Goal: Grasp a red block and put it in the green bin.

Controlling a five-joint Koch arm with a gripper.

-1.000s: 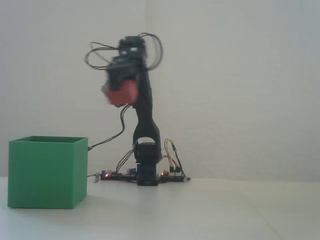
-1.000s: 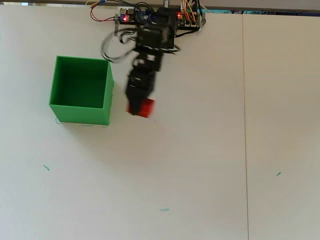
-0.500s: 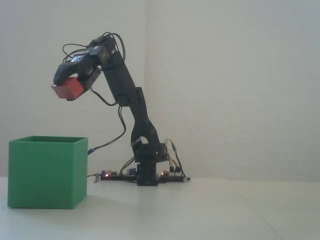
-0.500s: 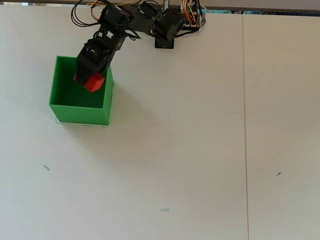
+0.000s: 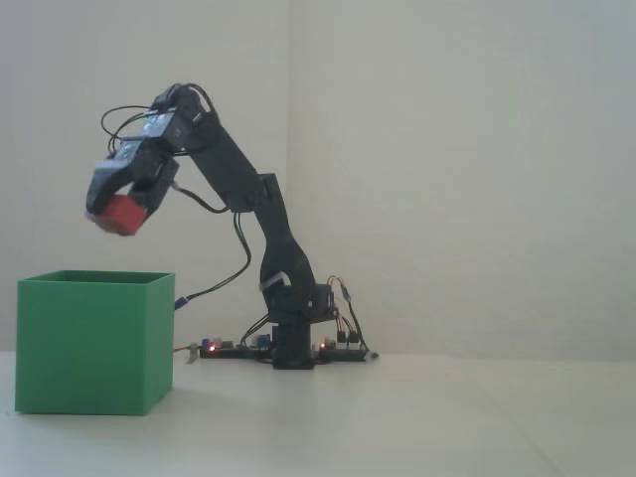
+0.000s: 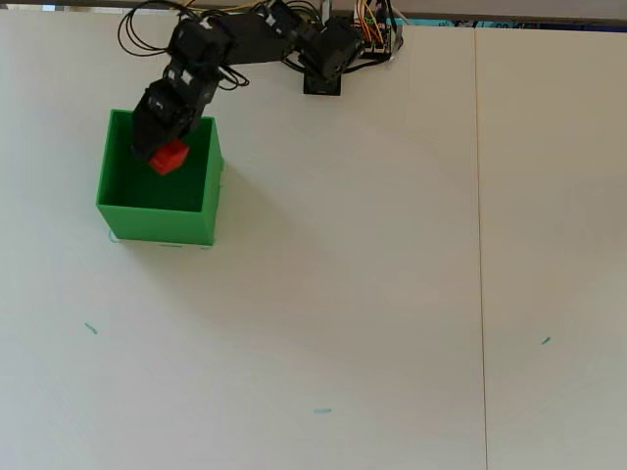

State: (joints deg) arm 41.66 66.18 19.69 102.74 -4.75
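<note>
Lowered gripper holds red block over green bin

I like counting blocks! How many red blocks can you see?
1. The red block is up in the air, held in the end effector above the green bin. The bin's inside shows no other.

— What sort of place is this?
— Probably a hobbyist's room: bare white walls, a plain white table, and exposed circuit boards with loose wires behind the gripper.
</note>
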